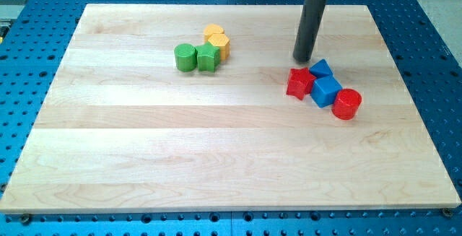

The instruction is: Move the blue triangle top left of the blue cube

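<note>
The blue triangle is seen just right of and below my tip, touching the blue cube's upper edge; no claw is fitted.

My tip just above blue triangle, blue cube below

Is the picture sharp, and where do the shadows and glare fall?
Camera view: evenly lit and sharp; no strong glare on the wooden board; my tip and the blue triangle cast only faint, soft shadows; the rod's top is cropped by the frame.
</note>
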